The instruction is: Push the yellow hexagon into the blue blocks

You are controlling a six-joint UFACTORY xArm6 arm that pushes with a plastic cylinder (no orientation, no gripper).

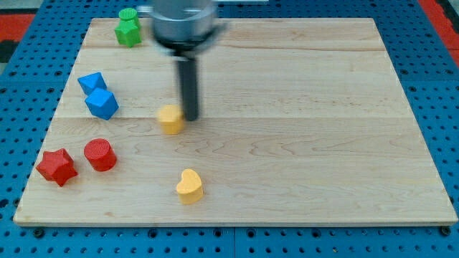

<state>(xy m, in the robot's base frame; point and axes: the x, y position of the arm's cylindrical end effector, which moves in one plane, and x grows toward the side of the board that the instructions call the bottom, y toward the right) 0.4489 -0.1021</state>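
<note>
A pale wooden board [301, 143] lay on a blue perforated table [445, 86], its grain running across the view. Every place below is given relative to the yellow hexagon [171, 118], which sat on the board somewhat toward the view's left of centre.

Farthest toward the view's left and lower than the hexagon stood a red star block [57, 166], and just beside that, nearer the hexagon, a red cylinder [100, 154]. To the hexagon's left and a little higher were two blue blocks touching each other: an angular blue block [92, 82] and, closer to the hexagon, a blue cube [102, 103]. Bare board separated the cube from the hexagon. Well above the hexagon and slightly left, at the board's top edge, sat two green blocks [128, 29] pressed together; their shapes were hard to tell.

The hexagon itself was a small, squat, warm-yellow piece with a lighter top face and darker sides. My tip [190, 117] stood right against its right side, touching or almost so. The rod carries no pincer, so there was nothing to be released or clenched. Below the hexagon, slightly right, lay a yellow heart [189, 185], well apart from it.
</note>
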